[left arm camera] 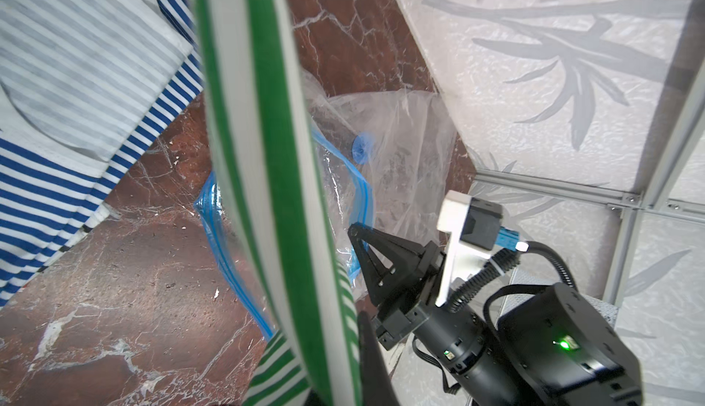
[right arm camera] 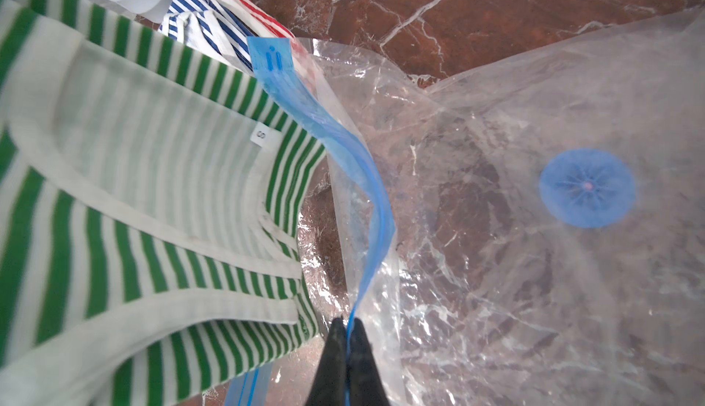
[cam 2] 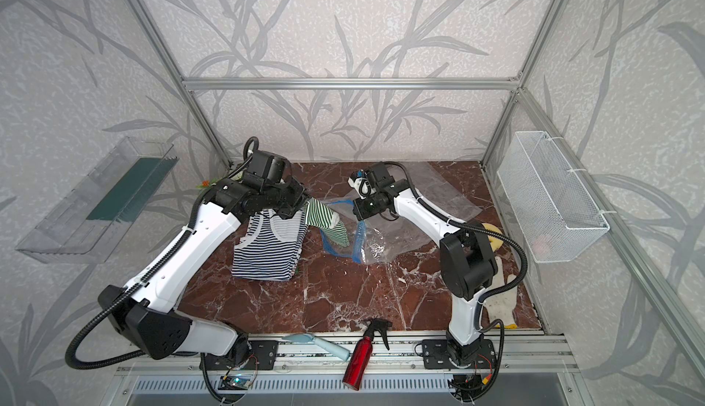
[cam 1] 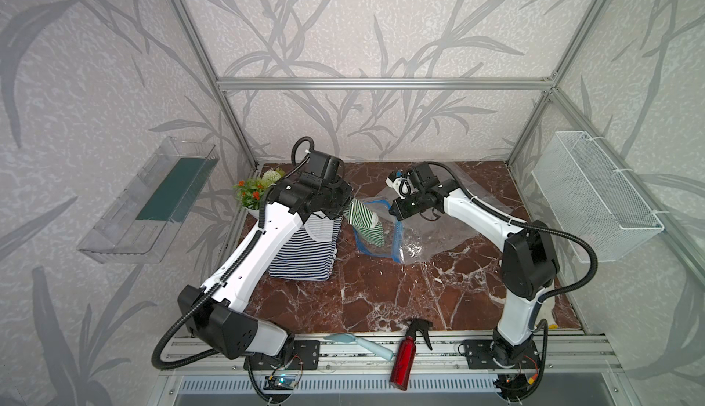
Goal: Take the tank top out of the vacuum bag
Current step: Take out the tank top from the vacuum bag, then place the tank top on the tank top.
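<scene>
Marble tabletop (cam 1: 381, 289) under vacuum bag (cam 1: 427, 240), leaf-patterned walls (cam 1: 343, 22)

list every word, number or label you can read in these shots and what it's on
"S": on the white size tag inside the neck of the green-striped tank top.
Zip strip of the vacuum bag: small dark-blue marks, no readable letters.
Red spray bottle: no label visible.

Pale textured wallpaper (cam 1: 381, 22) with grey leaf sprays covers the walls (evenly lit, no hard shadows). Aluminium frame bars (cam 1: 381, 83) edge the panels. The desk (cam 1: 381, 289) is red-brown, white-veined marble. A clear plastic shelf (cam 1: 114, 228) hangs on one side wall, a white wire basket (cam 1: 595, 202) opposite.
</scene>
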{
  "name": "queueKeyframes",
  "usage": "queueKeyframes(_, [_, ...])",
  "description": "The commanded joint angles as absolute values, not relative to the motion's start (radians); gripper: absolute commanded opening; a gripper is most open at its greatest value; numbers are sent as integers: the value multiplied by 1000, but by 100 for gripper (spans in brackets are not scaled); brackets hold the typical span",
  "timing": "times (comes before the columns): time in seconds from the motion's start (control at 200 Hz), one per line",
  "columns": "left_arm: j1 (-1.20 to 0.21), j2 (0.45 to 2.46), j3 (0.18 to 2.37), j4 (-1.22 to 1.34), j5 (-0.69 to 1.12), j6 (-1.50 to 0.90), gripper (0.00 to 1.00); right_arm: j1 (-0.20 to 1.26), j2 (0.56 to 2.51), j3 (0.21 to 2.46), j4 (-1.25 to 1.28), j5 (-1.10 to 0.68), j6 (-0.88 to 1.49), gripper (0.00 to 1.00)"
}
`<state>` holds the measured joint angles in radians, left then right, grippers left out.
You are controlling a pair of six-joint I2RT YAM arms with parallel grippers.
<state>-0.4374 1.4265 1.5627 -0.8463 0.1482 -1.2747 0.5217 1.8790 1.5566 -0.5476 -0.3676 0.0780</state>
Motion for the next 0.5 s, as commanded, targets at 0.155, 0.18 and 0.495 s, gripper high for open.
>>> queueKeyframes(0.155, [-391,1377,1657,-881,10,-1272,0,517,1885,1585,-566,-378,73,0])
queueKeyframes(0.18, [-383,1381,1666,-874,16,-1260,0,518,1883,1583,-566,-379,72,0])
queueKeyframes(0.495, [-259,1440,1749,-799,52,-1149,0,518,1880,1582,-566,-373,71,0])
